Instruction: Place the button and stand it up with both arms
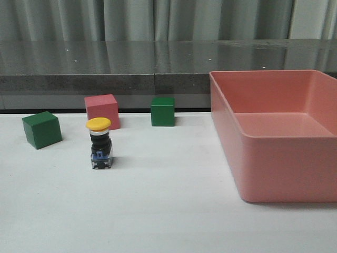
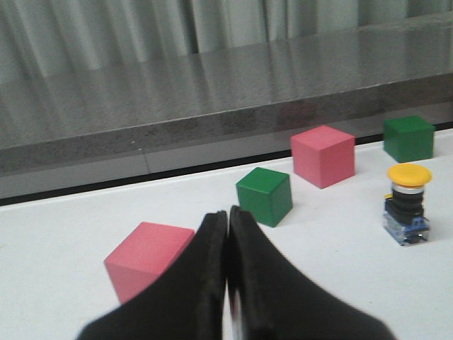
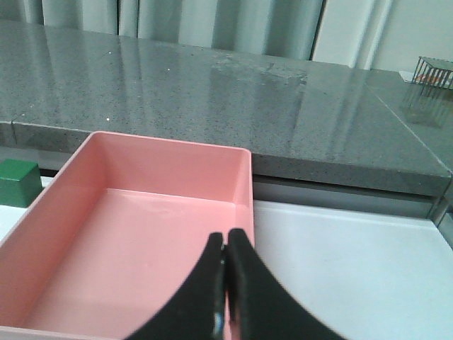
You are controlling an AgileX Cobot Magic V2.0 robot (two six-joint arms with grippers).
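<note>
The button (image 1: 100,143) stands upright on the white table, yellow cap on top, black body, blue-and-clear base down. It also shows in the left wrist view (image 2: 407,204), far off to one side of my left gripper (image 2: 228,212), which is shut and empty. My right gripper (image 3: 226,237) is shut and empty above the near wall of the pink bin (image 3: 141,234). Neither arm shows in the front view.
A green cube (image 1: 41,129), a pink cube (image 1: 102,110) and a second green cube (image 1: 162,110) sit behind the button. A large pink bin (image 1: 274,132) fills the right side. Another pink cube (image 2: 148,255) lies just beside my left gripper. A dark stone ledge (image 1: 105,79) runs along the back.
</note>
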